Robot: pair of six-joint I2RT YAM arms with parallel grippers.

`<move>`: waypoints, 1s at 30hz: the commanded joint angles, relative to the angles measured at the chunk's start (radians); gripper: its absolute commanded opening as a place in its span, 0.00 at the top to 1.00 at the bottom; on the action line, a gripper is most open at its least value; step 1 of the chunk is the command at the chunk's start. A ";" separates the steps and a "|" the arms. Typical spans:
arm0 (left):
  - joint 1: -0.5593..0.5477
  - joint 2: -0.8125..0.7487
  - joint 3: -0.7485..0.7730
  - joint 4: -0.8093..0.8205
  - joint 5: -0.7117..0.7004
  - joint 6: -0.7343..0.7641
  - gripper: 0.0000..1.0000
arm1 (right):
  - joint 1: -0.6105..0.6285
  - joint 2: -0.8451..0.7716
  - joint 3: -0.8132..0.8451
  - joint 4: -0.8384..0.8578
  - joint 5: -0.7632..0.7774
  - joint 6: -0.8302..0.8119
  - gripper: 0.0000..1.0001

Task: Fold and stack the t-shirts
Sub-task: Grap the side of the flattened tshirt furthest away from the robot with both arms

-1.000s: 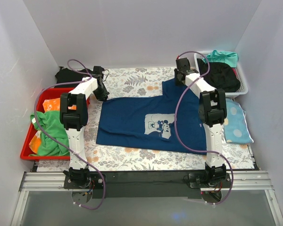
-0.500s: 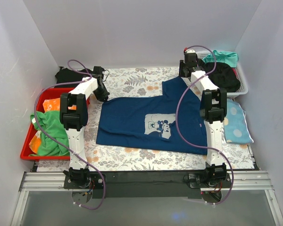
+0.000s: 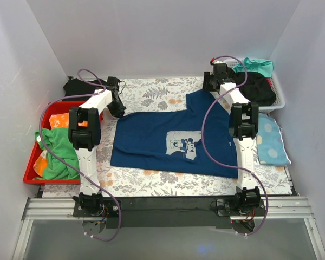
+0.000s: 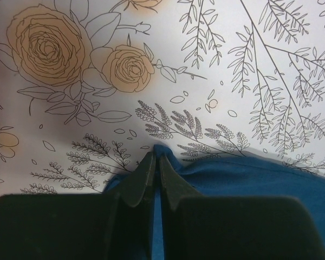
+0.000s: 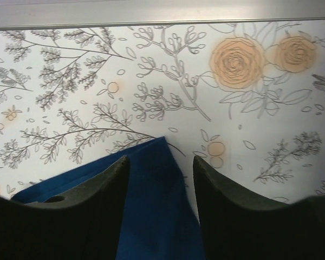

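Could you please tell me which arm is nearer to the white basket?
Right. The right arm reaches to just left of the basket, at the shirt's far right corner; the left arm is far off at the shirt's far left corner.

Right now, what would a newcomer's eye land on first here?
The navy blue t-shirt with a pale cartoon-mouse print, spread flat mid-table on the flowered cloth. The left gripper is shut on its far left corner; the right gripper stands open over its far right corner.
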 commanded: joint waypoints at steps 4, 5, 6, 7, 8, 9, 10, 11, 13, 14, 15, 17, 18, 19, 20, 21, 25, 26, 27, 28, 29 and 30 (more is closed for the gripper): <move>-0.002 -0.052 0.035 -0.017 0.009 0.008 1.00 | 0.013 0.041 0.068 -0.016 -0.075 0.023 0.41; -0.004 -0.052 0.037 -0.020 0.007 0.008 1.00 | 0.013 0.050 0.088 -0.028 -0.068 0.026 0.41; -0.002 -0.052 0.038 -0.021 0.009 0.006 1.00 | 0.011 0.053 0.099 -0.054 -0.050 0.027 0.41; -0.002 -0.054 0.040 -0.022 0.009 0.008 1.00 | 0.011 0.053 0.105 -0.063 -0.038 0.026 0.41; -0.002 -0.055 0.041 -0.027 0.009 0.006 1.00 | 0.014 0.053 0.118 -0.069 -0.029 0.024 0.41; -0.002 -0.055 0.043 -0.027 0.009 0.005 1.00 | 0.016 0.053 0.124 -0.086 0.016 0.026 0.41; -0.002 -0.058 0.041 -0.028 0.012 0.002 1.00 | 0.017 0.055 0.127 -0.095 0.025 0.024 0.41; -0.002 -0.064 0.041 -0.027 0.015 0.000 1.00 | 0.017 0.058 0.134 -0.100 0.031 0.021 0.41; -0.002 -0.072 0.032 -0.024 0.025 -0.004 1.00 | 0.017 0.071 0.170 -0.125 0.042 0.015 0.41; -0.002 -0.080 0.029 -0.018 0.032 -0.006 1.00 | 0.020 0.078 0.185 -0.137 0.054 0.012 0.43; -0.002 -0.083 0.020 -0.017 0.039 -0.007 1.00 | 0.024 0.081 0.202 -0.155 0.070 0.001 0.43; -0.002 -0.095 0.012 -0.013 0.045 -0.009 1.00 | 0.033 0.081 0.204 -0.160 0.082 -0.012 0.48; -0.002 -0.100 0.005 -0.011 0.045 -0.009 1.00 | 0.033 0.079 0.204 -0.161 0.088 -0.017 0.48; -0.002 -0.104 0.000 -0.008 0.044 -0.009 1.00 | 0.036 0.081 0.205 -0.161 0.087 -0.025 0.49; -0.002 -0.107 -0.003 -0.005 0.047 -0.009 1.00 | 0.039 0.082 0.208 -0.163 0.085 -0.026 0.51; -0.002 -0.110 -0.003 -0.005 0.045 -0.009 1.00 | 0.039 0.084 0.213 -0.163 0.084 -0.026 0.52; -0.002 -0.120 -0.005 -0.004 0.058 -0.009 1.00 | 0.039 0.092 0.227 -0.169 0.077 -0.029 0.53; -0.002 -0.120 -0.006 -0.001 0.056 -0.009 1.00 | 0.036 0.092 0.225 -0.171 0.077 -0.029 0.52; -0.002 -0.121 -0.006 -0.001 0.056 -0.010 1.00 | 0.037 0.092 0.224 -0.171 0.079 -0.029 0.52; -0.002 -0.123 -0.006 0.001 0.056 -0.011 1.00 | 0.037 0.093 0.227 -0.171 0.079 -0.029 0.51; -0.002 -0.121 -0.009 0.001 0.058 -0.011 1.00 | 0.037 0.093 0.227 -0.172 0.085 -0.025 0.50; -0.002 -0.123 -0.009 0.001 0.059 -0.012 1.00 | 0.036 0.092 0.227 -0.172 0.085 -0.023 0.50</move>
